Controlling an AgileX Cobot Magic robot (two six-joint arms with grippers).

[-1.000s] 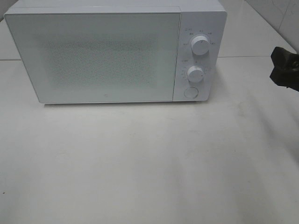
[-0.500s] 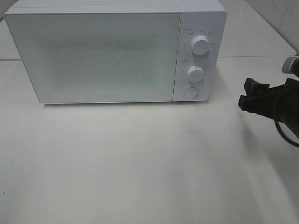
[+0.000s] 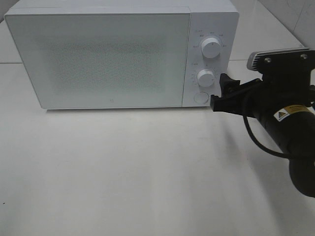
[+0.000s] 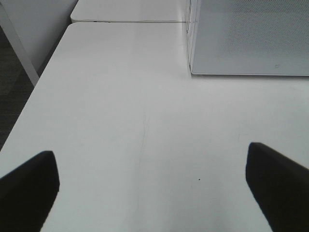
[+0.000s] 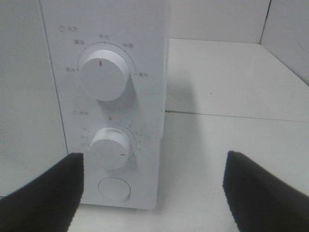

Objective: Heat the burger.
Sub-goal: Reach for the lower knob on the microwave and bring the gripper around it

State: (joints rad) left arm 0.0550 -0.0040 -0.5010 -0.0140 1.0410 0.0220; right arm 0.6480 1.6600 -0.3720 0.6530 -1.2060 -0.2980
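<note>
The burger is out of view. A white microwave stands at the back of the table with its door closed, and the frosted door hides what is inside. My right gripper hovers open just right of the control panel, level with the lower knob and the round button. In the right wrist view that gripper faces the upper knob, the lower knob and the button, with nothing between its fingers. My left gripper is open over bare table, short of the microwave's left front corner.
The white table stretches in front of the microwave. Its left edge drops off to a dark floor. A second tabletop adjoins behind, and a tiled wall rises at the back right.
The right arm has swung in from the right edge toward the microwave's control panel, its gripper staying open. The microwave has not changed.
</note>
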